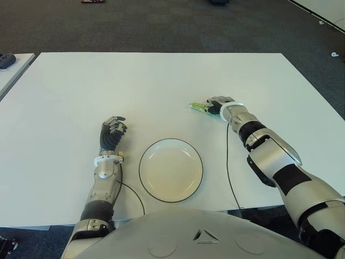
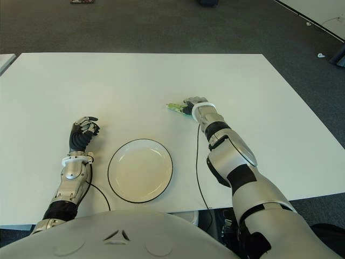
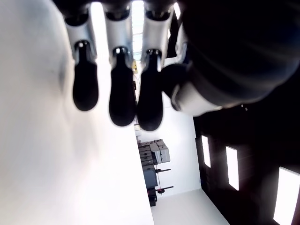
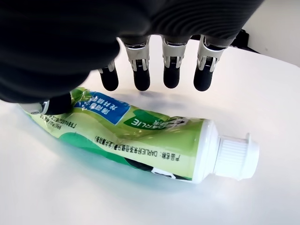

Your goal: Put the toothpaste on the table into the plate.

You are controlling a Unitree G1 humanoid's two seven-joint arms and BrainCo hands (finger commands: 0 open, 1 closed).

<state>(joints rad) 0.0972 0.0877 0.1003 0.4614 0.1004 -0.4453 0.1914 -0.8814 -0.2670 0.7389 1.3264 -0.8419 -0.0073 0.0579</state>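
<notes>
**Right hand poised over the toothpaste, plate empty**

On the robot's left, the left hand point(image 1: 112, 131) shows on the white table point(image 1: 161, 81), just left of the plate. In its own wrist view its fingers point(image 3: 123, 91) hang side by side, loosely curved, with nothing between them; the thumb sits close beside them.

Near the table's front edge, in the middle, lies the plate point(image 1: 171, 169), a round white dish with a thin dark rim. Nothing is in it.

To the right of the plate and farther back on the table, the toothpaste point(image 4: 140, 136) lies flat on the surface, well apart from the plate. It is a green tube with a blue label and a white ribbed cap, the cap end pointing away from the crimped tail.

The right hand point(image 1: 220, 105) is directly over the tube. In the right wrist view its four fingertips point(image 4: 141, 79) hang in a row just behind the tube, slightly apart from one another and not touching it. The thumb presses near the tube's crimped end, though whether it truly touches there cannot be told. The hand does not enclose the tube.
</notes>
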